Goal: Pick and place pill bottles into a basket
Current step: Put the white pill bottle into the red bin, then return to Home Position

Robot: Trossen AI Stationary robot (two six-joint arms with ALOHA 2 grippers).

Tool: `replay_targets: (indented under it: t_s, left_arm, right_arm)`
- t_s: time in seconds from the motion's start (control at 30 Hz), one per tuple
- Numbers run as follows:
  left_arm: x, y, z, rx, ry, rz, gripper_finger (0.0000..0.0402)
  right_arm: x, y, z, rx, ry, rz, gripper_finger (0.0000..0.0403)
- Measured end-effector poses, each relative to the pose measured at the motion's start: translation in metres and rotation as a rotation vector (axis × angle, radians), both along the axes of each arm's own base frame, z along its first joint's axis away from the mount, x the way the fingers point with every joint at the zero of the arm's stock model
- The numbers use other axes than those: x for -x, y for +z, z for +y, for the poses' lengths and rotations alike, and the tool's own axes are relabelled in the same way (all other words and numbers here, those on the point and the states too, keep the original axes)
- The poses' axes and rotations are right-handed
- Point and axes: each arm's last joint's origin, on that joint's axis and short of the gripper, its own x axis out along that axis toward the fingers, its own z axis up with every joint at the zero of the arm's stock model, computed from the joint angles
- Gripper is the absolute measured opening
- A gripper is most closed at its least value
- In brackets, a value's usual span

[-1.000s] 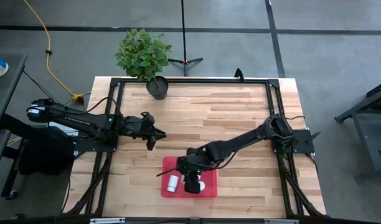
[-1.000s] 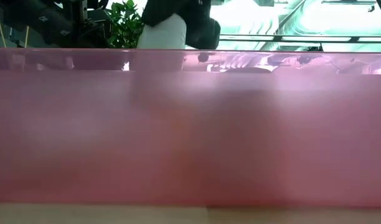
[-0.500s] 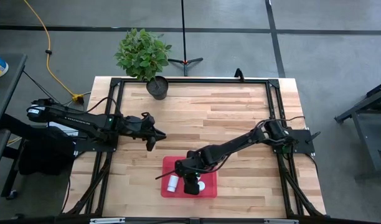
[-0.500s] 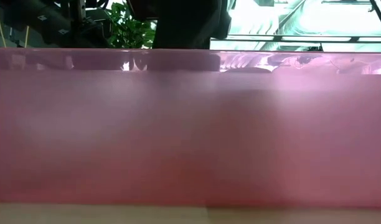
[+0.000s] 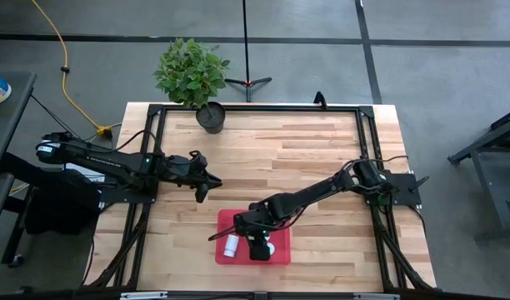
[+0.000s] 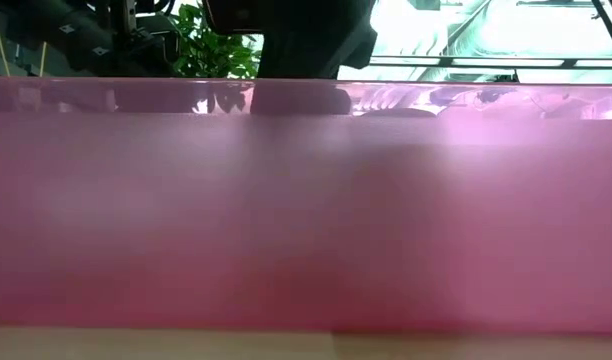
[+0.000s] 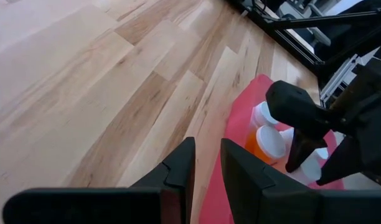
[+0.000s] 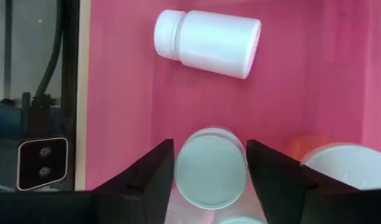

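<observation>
The red basket [image 5: 226, 221] lies near the table's front edge, and its wall [image 6: 306, 220] fills the low view. My right gripper [image 5: 259, 247] reaches down into it, open. An upright white-capped pill bottle [image 8: 210, 167] stands on the basket floor between the fingers. A second white pill bottle [image 8: 207, 42] lies on its side in the basket, and an amber one with a white cap [image 8: 340, 163] stands beside the gripper. My left gripper [image 5: 207, 190] hovers shut above bare wood, left of the basket. My right gripper's fingers [image 8: 154, 177] come from above and stand close on both sides of the upright bottle's white cap [image 8: 190, 155]. I cannot tell whether they touch it. The bottle stands on the basket floor.
A potted plant [image 5: 211, 117] stands at the table's far edge. A black frame [image 5: 263, 108] runs around the wooden top. Bare wood lies between the plant and the basket.
My right gripper has gone down into the basket with the white bottle. In the low view the bottle has sunk from above the basket's rim to behind its wall.
</observation>
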Motion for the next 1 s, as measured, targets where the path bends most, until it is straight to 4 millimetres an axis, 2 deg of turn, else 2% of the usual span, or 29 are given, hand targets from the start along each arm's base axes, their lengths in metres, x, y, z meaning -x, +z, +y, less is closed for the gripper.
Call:
replay_targets:
  t_s: [0.4, 0.5, 0.63, 0.77, 1.0]
  left_arm:
    - [0.000, 0.000, 0.000, 0.006, -0.011, 0.000, 0.0111]
    - [0.000, 0.000, -0.001, 0.014, -0.025, 0.001, 0.0111]
    - [0.000, 0.000, -0.001, 0.022, -0.043, -0.003, 0.0111]
    - [0.000, 0.001, -0.002, 0.022, -0.054, -0.007, 0.0111]
    - [0.000, 0.002, -0.002, 0.039, -0.045, -0.020, 0.0111]
  right_arm:
    - [-0.006, 0.004, 0.004, -0.080, 0.056, -0.064, 0.0227]
    - [-0.007, 0.012, 0.005, -0.094, 0.089, -0.081, 0.0233]
    - [-0.014, 0.039, 0.007, -0.081, 0.122, -0.163, 0.0235]
    - [-0.018, 0.073, 0.005, -0.022, 0.143, -0.247, 0.0235]
    - [-0.013, 0.136, -0.011, 0.067, 0.159, -0.331, 0.0236]
